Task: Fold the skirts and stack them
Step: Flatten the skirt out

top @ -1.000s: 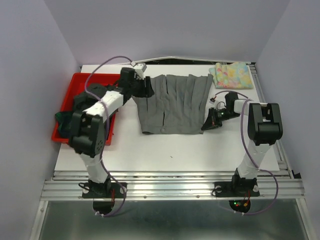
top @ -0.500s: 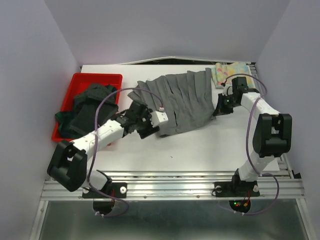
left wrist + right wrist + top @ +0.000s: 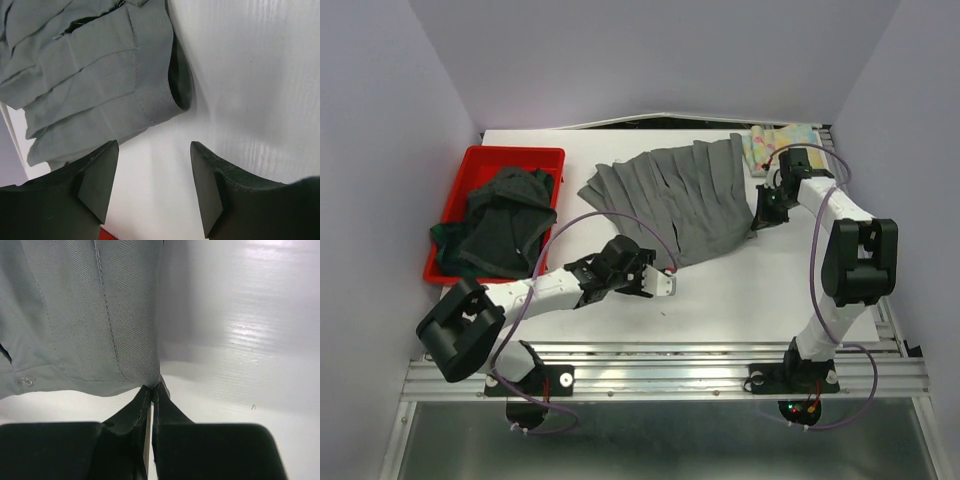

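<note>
Sitting at far left: red bin [image 3: 510, 152], holding a heap of dark skirts [image 3: 505, 215]. Left gripper [image 3: 655, 284], jaws apart and empty, low over the desk [image 3: 740, 300], just beside the near corner of the grey pleated skirt [image 3: 680, 195]. That skirt lies spread and skewed across mid-desk. Right gripper [image 3: 761, 216], clenched on the grey skirt's right edge. Pastel floral skirt [image 3: 782, 140], folded, at the far right corner of the desk.
</note>
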`<state>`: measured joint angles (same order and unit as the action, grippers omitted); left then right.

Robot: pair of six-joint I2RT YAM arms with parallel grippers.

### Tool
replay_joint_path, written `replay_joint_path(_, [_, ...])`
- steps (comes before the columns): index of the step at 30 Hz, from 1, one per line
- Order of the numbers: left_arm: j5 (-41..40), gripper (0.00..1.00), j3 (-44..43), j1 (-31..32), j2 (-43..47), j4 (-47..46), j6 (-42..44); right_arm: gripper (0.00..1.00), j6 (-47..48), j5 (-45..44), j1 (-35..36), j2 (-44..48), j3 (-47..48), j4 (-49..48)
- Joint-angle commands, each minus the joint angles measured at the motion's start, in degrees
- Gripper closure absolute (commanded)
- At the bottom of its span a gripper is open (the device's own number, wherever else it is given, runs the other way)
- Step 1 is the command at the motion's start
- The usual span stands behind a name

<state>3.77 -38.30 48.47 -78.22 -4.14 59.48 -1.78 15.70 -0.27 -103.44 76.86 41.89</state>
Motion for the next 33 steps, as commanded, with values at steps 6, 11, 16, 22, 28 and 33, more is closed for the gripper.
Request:
replay_joint_path(6, [-6.31, 0.46, 1.40, 3.56, -7.21, -14.76, 9.07, 0.99, 0.37, -3.92, 0.89, -0.98, 5.49, 1.44])
replay_joint_path(11, [-1.52, 1.00, -4.40, 3.48, -8.19, -1.77, 5.57, 0.99, 3.08, -7.70, 0.89, -0.27, 6.55, 1.18])
replay_joint_path(16, [6.59, 1.00, -7.39, 5.32, -3.18, 8.00, 2.05, 0.99, 5.21, -10.08, 0.89, -1.06, 7.69, 0.83])
replay_joint_path(22, [1.42, 0.58, -1.79, 6.55, 0.25, -1.21, 1.76, 0.99, 4.68, -8.41, 0.89, -1.94, 8.31, 1.62])
replay_joint_path(28, [0.53, 0.47, 1.48, 6.64, -0.80, -9.91, 7.66, 0.99, 4.15, -7.09, 0.89, -2.47, 8.13, 1.97])
replay_joint_path(33, [1.16, 0.46, 1.21, 6.64, -5.27, -18.94, 8.54, 0.99, 3.63, -6.39, 0.89, -3.26, 8.57, 2.32])
